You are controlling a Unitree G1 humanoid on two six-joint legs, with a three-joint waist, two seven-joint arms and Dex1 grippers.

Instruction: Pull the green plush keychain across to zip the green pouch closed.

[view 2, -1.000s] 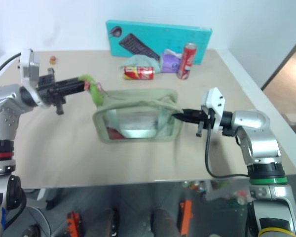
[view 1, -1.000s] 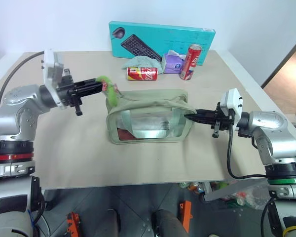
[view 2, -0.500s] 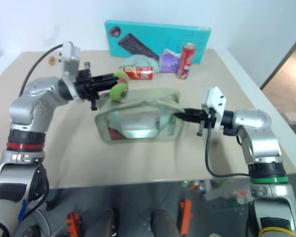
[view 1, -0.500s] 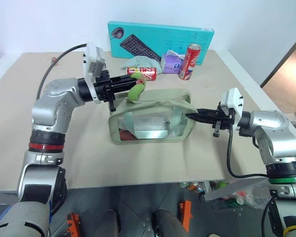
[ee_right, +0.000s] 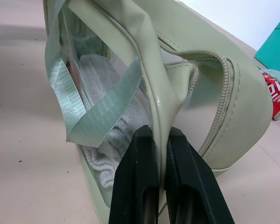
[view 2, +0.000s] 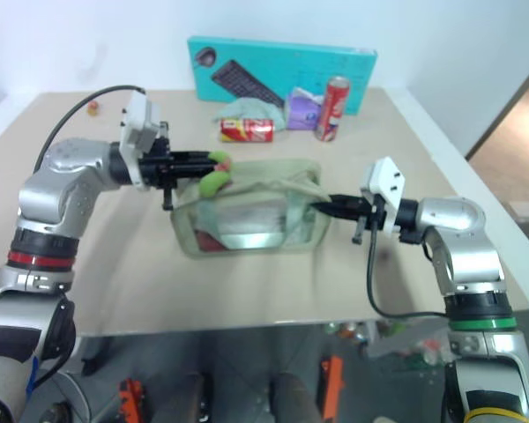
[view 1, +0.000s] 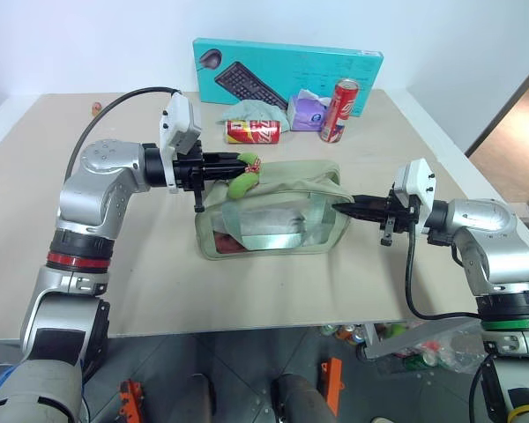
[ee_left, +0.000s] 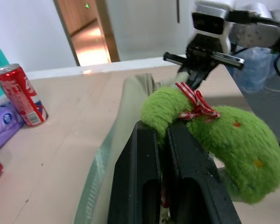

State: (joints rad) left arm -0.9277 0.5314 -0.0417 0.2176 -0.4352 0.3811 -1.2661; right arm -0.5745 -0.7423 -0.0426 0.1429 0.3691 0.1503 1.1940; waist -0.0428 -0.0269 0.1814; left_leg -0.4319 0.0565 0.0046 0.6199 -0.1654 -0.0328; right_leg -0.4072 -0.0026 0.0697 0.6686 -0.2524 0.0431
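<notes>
Our left gripper (ee_left: 164,140) has its two black fingers pinched on the green plush keychain (ee_left: 210,140), right by the little red-and-white bow, and the fuzz bulges out past the fingers, so that charm is soft and squishy and won't give us a firm handle by itself. It sits at the near-left end of the top edge of the green pouch (view 1: 273,216), which lies out in the middle of the table (view 1: 159,282). On the far end our right gripper (ee_right: 160,175) is clamped on the pouch's end seam, holding the thing in place. The pouch looks light and floppy: thin fabric, clear plastic panels, a loose strap band, something white stuffed inside. We reckon it would slide or crumple if the right side let go, so that anchor matters. Best hold on the charm is close to where it meets the zipper, not out on the fluffy end, or it'll probably just stretch instead of dragging the slider. Behind it all sit a keyboard box (view 1: 286,70) and two red cans (view 1: 339,110).
</notes>
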